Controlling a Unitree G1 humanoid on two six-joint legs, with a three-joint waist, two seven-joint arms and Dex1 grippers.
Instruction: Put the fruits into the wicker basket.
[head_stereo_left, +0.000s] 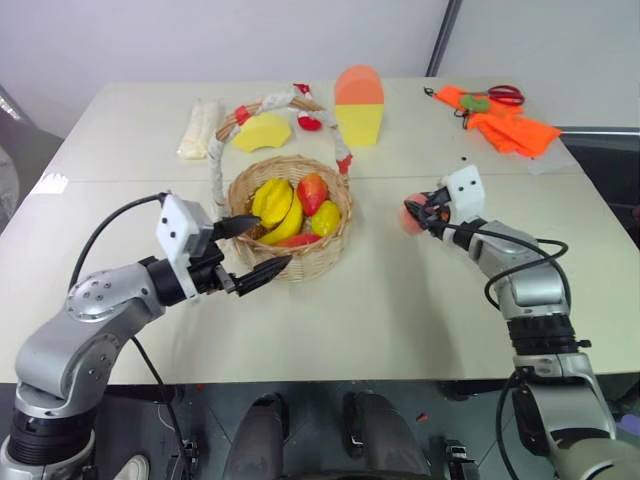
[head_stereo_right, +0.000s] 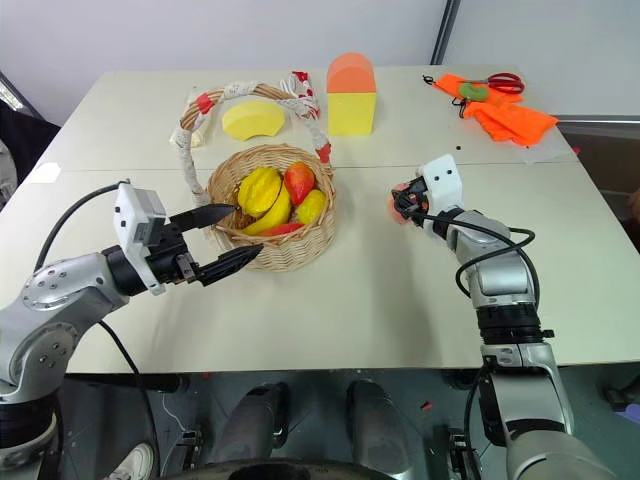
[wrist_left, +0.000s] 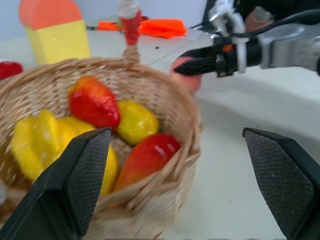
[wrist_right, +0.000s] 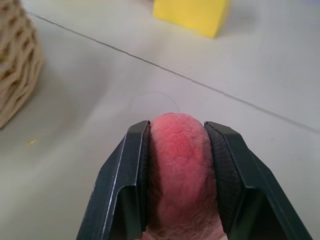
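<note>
The wicker basket (head_stereo_left: 322, 256) stands mid-table, its cloth-wrapped handle (head_stereo_left: 216, 150) leaning back to the left. Inside lie yellow banana-like pieces and a red mango-like fruit (head_stereo_left: 312, 190) with yellow patches, seen close up in the left wrist view (wrist_left: 94, 102). My left gripper (head_stereo_left: 272, 240) is open at the basket's front-left wall, holding nothing. To the right of the basket, just above the table, my right gripper (head_stereo_left: 413, 215) is shut on the pink peach (wrist_right: 181, 170); the pads (wrist_right: 136, 165) press both its sides.
Behind the basket lie a flat yellow wedge (head_stereo_left: 262, 131), a yellow arched block with an orange top (head_stereo_left: 358, 105) and a pale roll (head_stereo_left: 197, 128). An orange cloth with scissors (head_stereo_left: 505, 125) sits at the far right corner. Bare tabletop separates basket and peach.
</note>
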